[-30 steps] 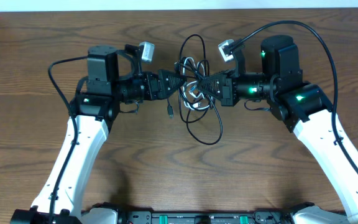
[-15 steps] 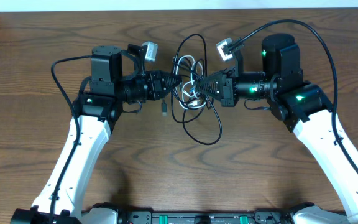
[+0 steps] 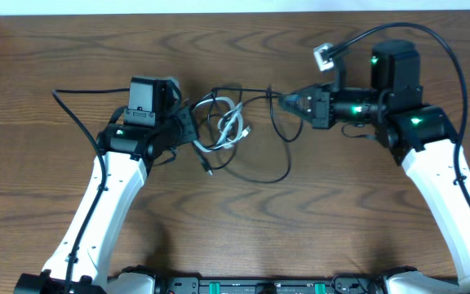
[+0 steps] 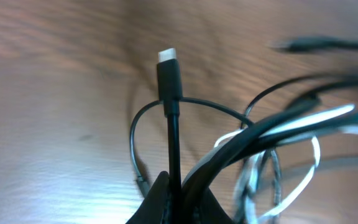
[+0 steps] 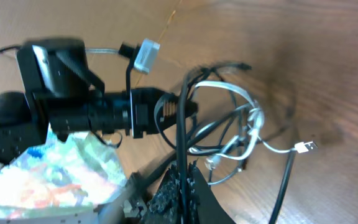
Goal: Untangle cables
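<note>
The cables (image 3: 228, 124) lie in a knot of black and white cords mid-table, with a black loop (image 3: 261, 173) trailing toward me. My left gripper (image 3: 195, 135) is shut on a black cable at the knot's left side. In the left wrist view that cable's plug (image 4: 168, 65) stands up from the shut gripper (image 4: 173, 186), and other black strands press alongside. My right gripper (image 3: 287, 100) is shut on another black cable, drawn taut from the knot. The right wrist view shows this cord (image 5: 182, 118) rising from the gripper (image 5: 183, 177), beside the white cable (image 5: 248, 121) and its plug (image 5: 304, 147).
The wooden table (image 3: 235, 237) ends at a pale strip along the far edge (image 3: 219, 6). The left arm's body (image 5: 73, 106) fills the left of the right wrist view. Thick black arm wires (image 3: 72, 110) arch outside each arm.
The left gripper closed on a black cable. Both arms drew apart, left going left and right going right and back. The knot slid left and one black cable stretched between them.
</note>
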